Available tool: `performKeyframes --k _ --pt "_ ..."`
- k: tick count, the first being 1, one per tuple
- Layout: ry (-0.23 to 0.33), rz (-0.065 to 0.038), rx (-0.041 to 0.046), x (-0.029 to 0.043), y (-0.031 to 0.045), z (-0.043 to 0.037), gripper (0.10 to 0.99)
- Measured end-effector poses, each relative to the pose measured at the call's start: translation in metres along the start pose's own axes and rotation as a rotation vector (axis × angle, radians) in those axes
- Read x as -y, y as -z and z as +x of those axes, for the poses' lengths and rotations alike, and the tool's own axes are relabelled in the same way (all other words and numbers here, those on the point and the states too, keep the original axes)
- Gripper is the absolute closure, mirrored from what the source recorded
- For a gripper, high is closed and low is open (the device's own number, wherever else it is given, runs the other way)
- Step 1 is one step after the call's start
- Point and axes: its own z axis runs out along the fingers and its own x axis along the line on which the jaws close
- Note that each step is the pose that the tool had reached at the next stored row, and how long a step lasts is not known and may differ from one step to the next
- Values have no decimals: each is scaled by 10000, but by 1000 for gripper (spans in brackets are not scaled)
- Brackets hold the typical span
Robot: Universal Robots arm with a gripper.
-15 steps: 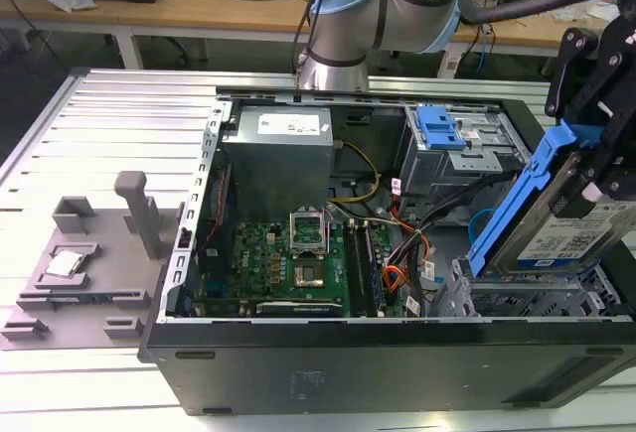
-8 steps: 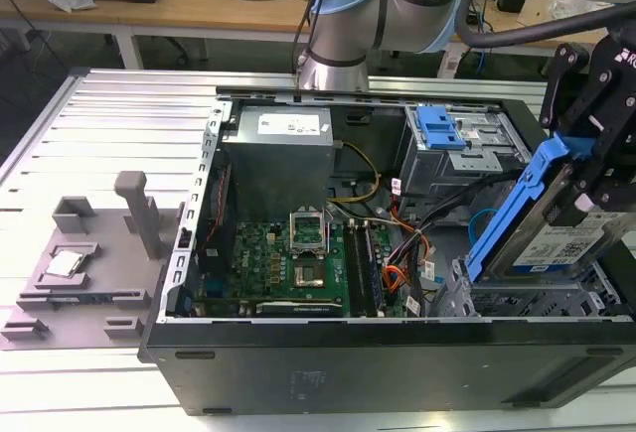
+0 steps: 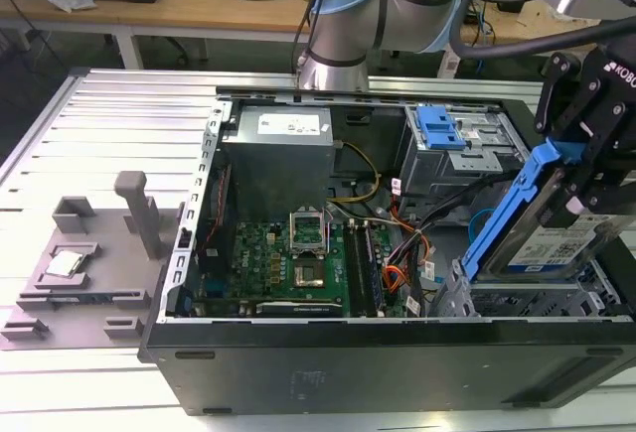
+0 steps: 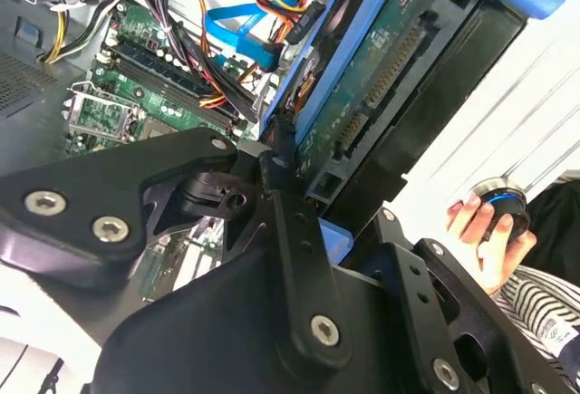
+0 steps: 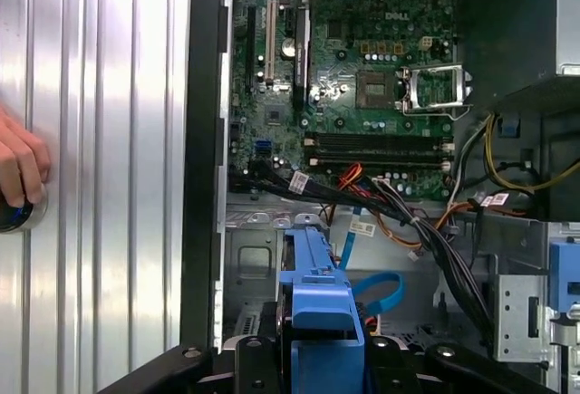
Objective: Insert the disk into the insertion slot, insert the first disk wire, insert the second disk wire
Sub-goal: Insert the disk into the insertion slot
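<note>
Disk (image 3: pixel 555 243), tilted, pinched by the gripper (image 3: pixel 586 192) over the insertion slot (image 3: pixel 522 303), exterior view's right, near corner of the case (image 3: pixel 348 353); best levelled and squared to the slot, clear of the wires (image 3: pixel 405 250).

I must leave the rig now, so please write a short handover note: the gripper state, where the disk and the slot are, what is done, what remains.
The gripper is shut on the disk and holds it tilted over the open case, at the exterior view's right.
The insertion slot lies just below; the disk is not in it.
Done: disk grasped.
Left: seat the disk and plug in both wires. Its connectors are bare, and a blue wire lies loose in the case.
</note>
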Motion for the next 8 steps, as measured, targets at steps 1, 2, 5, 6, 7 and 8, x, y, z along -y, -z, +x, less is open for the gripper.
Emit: performKeyframes --k 1,2,5,6,7,8 --pt "-19 0 0 1 -4 -2 722" --pt "-31 0 -1 1 -9 -3 722" --pt "-47 -9 -2 5 -115 -3 722" --pt "-47 -11 0 6 -147 -3 722" --pt "-47 -12 0 8 -175 -3 722" --pt "-47 -13 -1 8 -188 -3 722"
